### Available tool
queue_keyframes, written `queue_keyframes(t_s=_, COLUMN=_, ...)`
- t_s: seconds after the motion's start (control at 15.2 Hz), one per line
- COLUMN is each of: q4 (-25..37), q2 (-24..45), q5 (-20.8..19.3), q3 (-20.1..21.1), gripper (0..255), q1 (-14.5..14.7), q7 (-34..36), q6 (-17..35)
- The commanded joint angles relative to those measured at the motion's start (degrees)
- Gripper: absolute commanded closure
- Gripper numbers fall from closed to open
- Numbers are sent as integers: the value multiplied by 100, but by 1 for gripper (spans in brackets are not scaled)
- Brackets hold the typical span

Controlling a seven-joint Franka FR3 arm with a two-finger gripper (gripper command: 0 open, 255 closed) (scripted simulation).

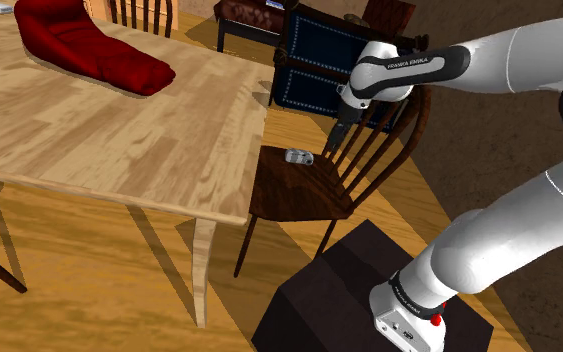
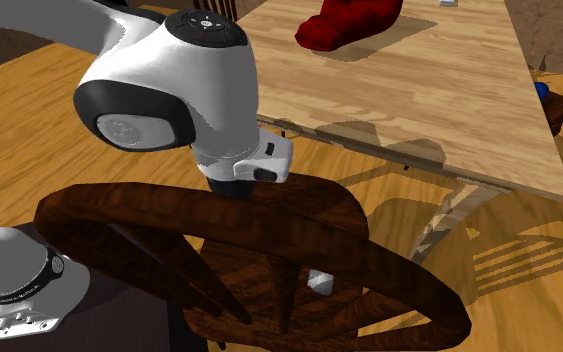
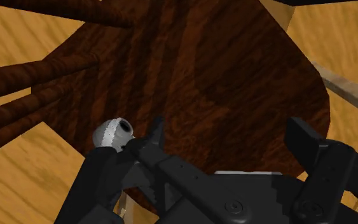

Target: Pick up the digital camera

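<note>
Hovering over the dark brown wooden spindle-back chair [image 1: 299, 195] with the all-black two-finger end effector [image 3: 227, 127], fingers [image 3: 155, 130] spread wide apart. Clasping nothing, touching nothing; just bare seat wood between them. Down on that seat, toward its far edge in the shoulder view: the small silver-grey digital camera [image 1: 298, 157], lying free. Close to the end effector but off to one side, outside the fingers in the wrist view. Readable on the white arm link [image 1: 409, 65], in light capitals: "FRANKA EMIKA". Right beside the chair, a light wooden desk [image 1: 119, 130] carrying a deep red soft shape [image 1: 89, 45]. Lower right in the shoulder view, the black box stand [image 1: 339, 290].
</note>
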Motion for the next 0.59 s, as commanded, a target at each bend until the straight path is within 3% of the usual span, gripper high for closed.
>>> queue_keyframes(t_s=0.0, q4=224, q2=449, q5=85, q3=-96, gripper=0, q1=-2, q7=-364, q6=207)
queue_keyframes(t_s=0.53, q4=1455, q2=2294, q5=603, q3=-185, gripper=0, q1=-187, q7=-1701, q6=711)
